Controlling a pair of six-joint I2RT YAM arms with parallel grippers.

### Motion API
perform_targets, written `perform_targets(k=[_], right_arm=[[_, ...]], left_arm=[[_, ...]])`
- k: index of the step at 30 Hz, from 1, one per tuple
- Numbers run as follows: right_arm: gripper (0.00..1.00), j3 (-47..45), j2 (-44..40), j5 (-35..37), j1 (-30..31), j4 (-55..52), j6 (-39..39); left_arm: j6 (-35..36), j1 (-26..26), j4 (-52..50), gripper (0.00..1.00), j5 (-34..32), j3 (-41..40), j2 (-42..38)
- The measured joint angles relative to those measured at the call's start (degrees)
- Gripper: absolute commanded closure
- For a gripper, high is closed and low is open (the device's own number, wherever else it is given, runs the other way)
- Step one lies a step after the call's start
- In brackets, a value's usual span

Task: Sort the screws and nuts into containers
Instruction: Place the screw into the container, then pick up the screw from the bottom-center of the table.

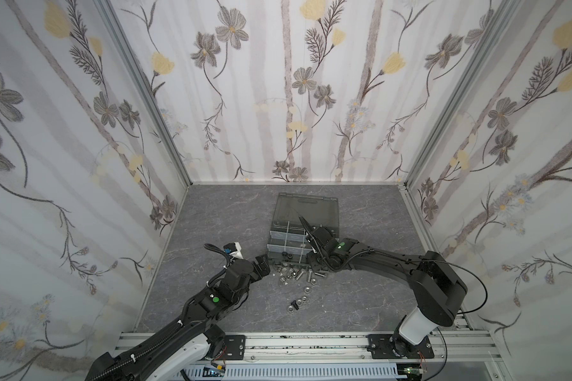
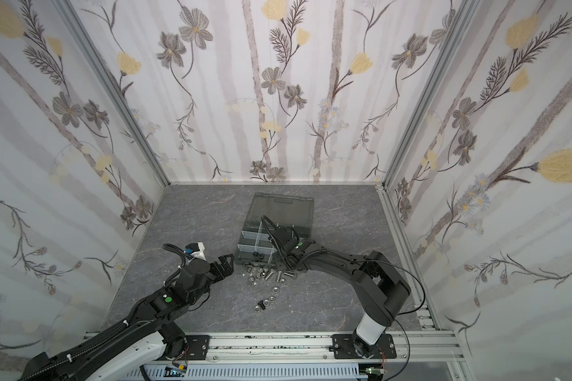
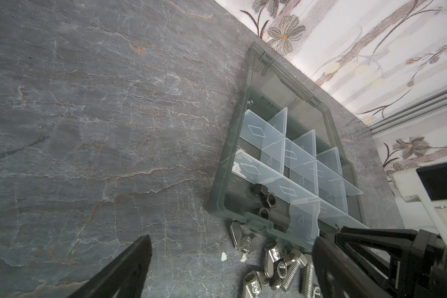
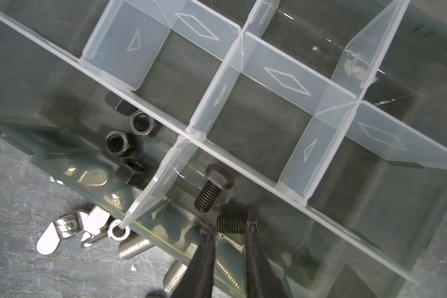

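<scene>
The dark grey organiser case [image 1: 275, 231] lies open mid-table, its containers [image 4: 256, 121] split by pale dividers. Several black nuts [image 4: 119, 143] sit in the near-left compartment. My right gripper [image 4: 229, 228] hangs over the compartment beside it, jaws slightly open. One black screw [image 4: 232, 224] lies across its tips and another black screw [image 4: 212, 191] rests just beyond. Silver screws and nuts [image 1: 294, 273] are piled on the table against the case's front edge. My left gripper [image 3: 230, 247] is wide open and holds nothing, low beside that pile at the case's near-left corner [image 1: 267, 264].
The smoky lid [image 1: 306, 206] lies flat behind the case. More loose nuts [image 1: 306, 289] and a small group with one black piece [image 1: 294, 305] lie nearer the front. White flecks [image 3: 224, 256] dot the table. An aluminium rail [image 1: 311, 339] runs along the front edge.
</scene>
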Motion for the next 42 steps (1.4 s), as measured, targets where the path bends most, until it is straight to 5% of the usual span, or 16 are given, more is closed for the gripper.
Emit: perform_targets(k=[18,42], right_arm=[[0.76,-3.78,-5.62,-0.5,1.07,1.88,-0.24],[0.77,-10.03,-5.18,-7.26,23.47,4.7,7.17]], left_arm=[[0.57,0.02,0.04,0.0,-0.02,2.51,3.52],[1.03,0.02,0.24,0.0,-0.63,3.04,5.81]])
